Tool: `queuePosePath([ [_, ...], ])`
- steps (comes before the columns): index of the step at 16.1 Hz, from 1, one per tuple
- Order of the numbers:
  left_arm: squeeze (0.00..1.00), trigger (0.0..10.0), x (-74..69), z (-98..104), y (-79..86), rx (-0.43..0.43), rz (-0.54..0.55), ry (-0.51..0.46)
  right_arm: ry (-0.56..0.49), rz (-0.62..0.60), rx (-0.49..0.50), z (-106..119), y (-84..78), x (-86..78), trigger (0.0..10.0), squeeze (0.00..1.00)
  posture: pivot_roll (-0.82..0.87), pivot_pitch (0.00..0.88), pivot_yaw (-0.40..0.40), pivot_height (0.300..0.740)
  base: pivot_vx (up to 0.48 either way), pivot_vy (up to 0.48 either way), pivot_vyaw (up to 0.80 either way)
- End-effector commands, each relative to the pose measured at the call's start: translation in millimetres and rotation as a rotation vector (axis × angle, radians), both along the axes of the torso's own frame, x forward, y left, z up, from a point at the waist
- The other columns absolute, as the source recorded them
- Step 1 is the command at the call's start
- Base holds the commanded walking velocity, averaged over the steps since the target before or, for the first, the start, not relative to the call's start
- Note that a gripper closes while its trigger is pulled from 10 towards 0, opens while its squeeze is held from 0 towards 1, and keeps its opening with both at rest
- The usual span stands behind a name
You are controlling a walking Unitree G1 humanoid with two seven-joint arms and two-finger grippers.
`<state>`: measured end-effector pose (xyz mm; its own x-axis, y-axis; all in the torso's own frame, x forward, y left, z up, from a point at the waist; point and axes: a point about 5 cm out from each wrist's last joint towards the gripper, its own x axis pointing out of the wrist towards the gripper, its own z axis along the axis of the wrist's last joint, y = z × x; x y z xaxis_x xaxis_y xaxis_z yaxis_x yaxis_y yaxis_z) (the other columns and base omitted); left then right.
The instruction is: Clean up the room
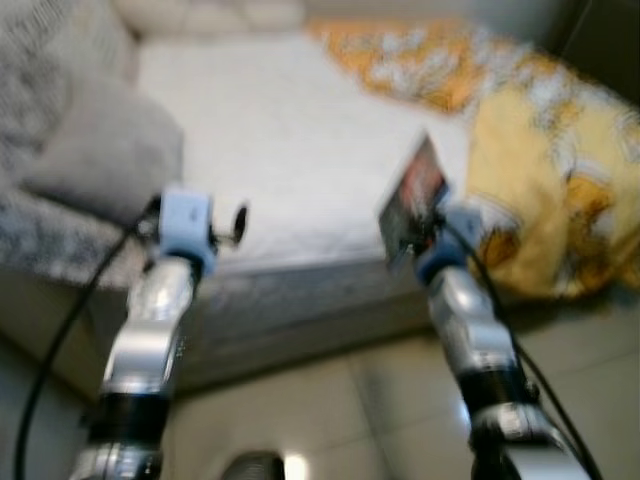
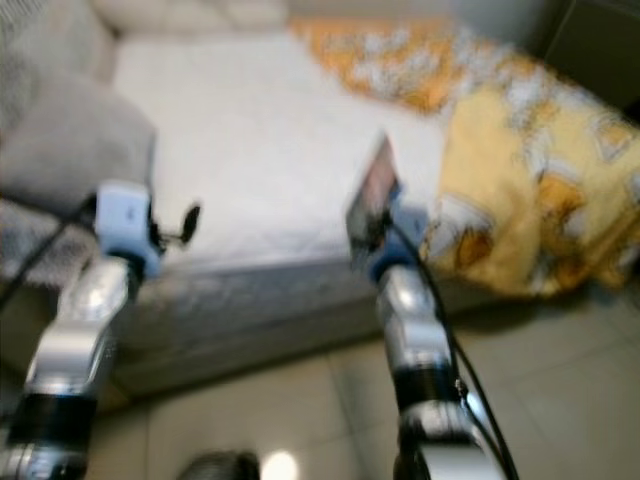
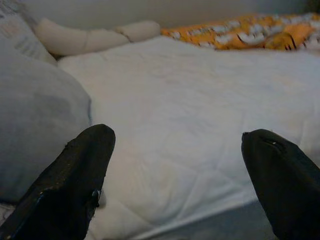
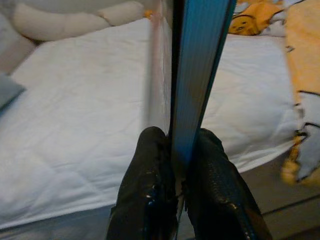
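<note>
Robot parked at the bed (image 1: pixel 300 150) edge with a book

Right gripper (image 4: pixel 179 165) pinched the thin book (image 1: pixel 413 198) upright at 1 o'clock over the mattress edge; left gripper (image 3: pixel 175 150) hung wide apart at 10 o'clock.

All views toward bed (image 1: pixel 300 150)

Mattress (image 3: pixel 200 115) quilted matt cloth; floor (image 1: pixel 330 410) glossy tile.

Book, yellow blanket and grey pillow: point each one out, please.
book (image 4: pixel 197 75), right wrist view, on its blue edge above the fingers
yellow blanket (image 1: pixel 550 190), left eye view, on the fold hanging over the bed edge
grey pillow (image 1: pixel 105 150), left eye view, on its middle
</note>
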<state>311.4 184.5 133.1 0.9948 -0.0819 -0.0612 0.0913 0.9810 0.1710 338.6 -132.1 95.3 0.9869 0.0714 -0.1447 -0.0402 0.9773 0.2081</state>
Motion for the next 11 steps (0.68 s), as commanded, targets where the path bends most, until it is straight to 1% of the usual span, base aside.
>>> queuePosePath([
  [1,0.00,10.0,3.2,5.1,-3.6,-0.002,-0.021,-0.010,-0.026,-0.003,-0.004,5.7,-0.5,2.3,10.0,0.00,0.05,0.000,-0.005,0.740,0.000,0.000,0.00],
  [3,0.00,10.0,1.6,3.0,-3.1,-0.003,-0.020,-0.006,-0.025,-0.008,-0.008,4.6,-2.5,1.7,10.0,0.00,0.05,0.000,-0.010,0.740,0.000,0.000,0.00],
  [11,0.00,10.0,1.1,3.3,-4.0,-0.010,-0.032,-0.006,-0.018,-0.005,-0.024,2.1,-3.1,0.7,10.0,0.00,0.05,0.000,-0.010,0.740,0.258,0.000,0.00],
])
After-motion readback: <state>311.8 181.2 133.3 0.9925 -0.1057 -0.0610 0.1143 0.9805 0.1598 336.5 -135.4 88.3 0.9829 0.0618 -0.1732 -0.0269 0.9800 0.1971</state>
